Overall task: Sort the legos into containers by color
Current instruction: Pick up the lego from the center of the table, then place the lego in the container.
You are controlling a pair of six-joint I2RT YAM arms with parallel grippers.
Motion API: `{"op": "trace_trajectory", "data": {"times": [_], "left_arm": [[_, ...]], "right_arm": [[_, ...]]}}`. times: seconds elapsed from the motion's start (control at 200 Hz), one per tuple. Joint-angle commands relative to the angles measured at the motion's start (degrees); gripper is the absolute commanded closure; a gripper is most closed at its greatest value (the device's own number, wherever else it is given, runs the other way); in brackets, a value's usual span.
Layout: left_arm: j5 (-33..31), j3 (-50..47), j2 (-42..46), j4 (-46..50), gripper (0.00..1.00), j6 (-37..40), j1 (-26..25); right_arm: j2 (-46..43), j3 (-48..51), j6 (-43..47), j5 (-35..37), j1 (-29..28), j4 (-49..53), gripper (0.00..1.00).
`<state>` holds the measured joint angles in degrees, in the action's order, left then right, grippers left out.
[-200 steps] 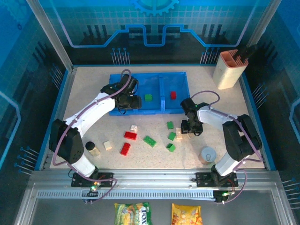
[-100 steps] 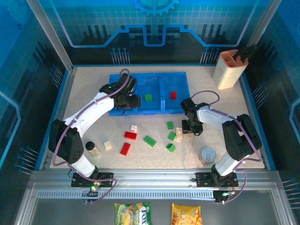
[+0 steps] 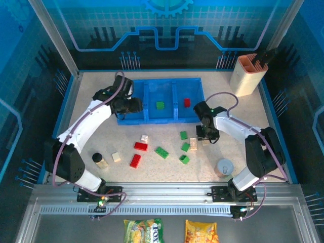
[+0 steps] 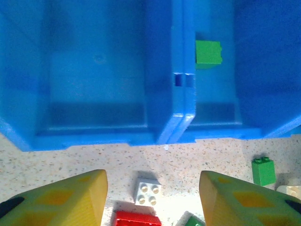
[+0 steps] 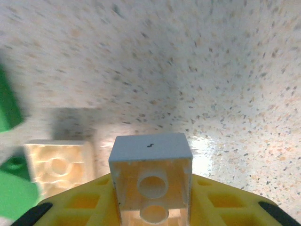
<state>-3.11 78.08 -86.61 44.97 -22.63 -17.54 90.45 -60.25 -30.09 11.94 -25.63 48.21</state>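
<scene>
One cream brick point(image 5: 150, 176) sits clamped in the right tool point(image 3: 204, 137), its hollow underside facing the wrist camera. A second cream brick point(image 5: 59, 165) lies on the speckled bench point(image 5: 225, 70) just beside it, at the left of that view. The left tool point(image 4: 151, 181) hangs with jaws apart and empty over the blue tray's point(image 4: 94, 127) near edge, with a green brick point(image 4: 208, 52) in the middle compartment beyond.

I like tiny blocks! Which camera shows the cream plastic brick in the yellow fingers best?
Right wrist view: the cream plastic brick looks huge, held by the right gripper. In the top view it's a tiny pale speck.
</scene>
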Motion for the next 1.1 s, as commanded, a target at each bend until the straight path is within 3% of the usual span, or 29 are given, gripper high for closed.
{"op": "trace_trajectory", "data": {"times": [0.0,0.39,0.785,1.096], "left_arm": [[2.3,-1.8,3.4,3.2,0.45,3.0,3.4],[7.6,-10.7,9.9,0.2,0.45,6.6,17.4],[9.4,-16.3,12.7,-6.7,0.45,8.5,21.1],[10.1,-18.0,13.8,-8.6,0.45,7.7,21.7]], "right_arm": [[-1.9,-5.1,-2.6,1.7,-3.0,4.5,0.63],[7.4,-24.9,-11.1,5.6,-18.0,2.2,0.64],[22.8,-41.7,-12.1,8.5,-28.4,-13.9,0.65],[35.1,-52.1,-10.4,15.4,-30.9,-22.5,0.65]]}}
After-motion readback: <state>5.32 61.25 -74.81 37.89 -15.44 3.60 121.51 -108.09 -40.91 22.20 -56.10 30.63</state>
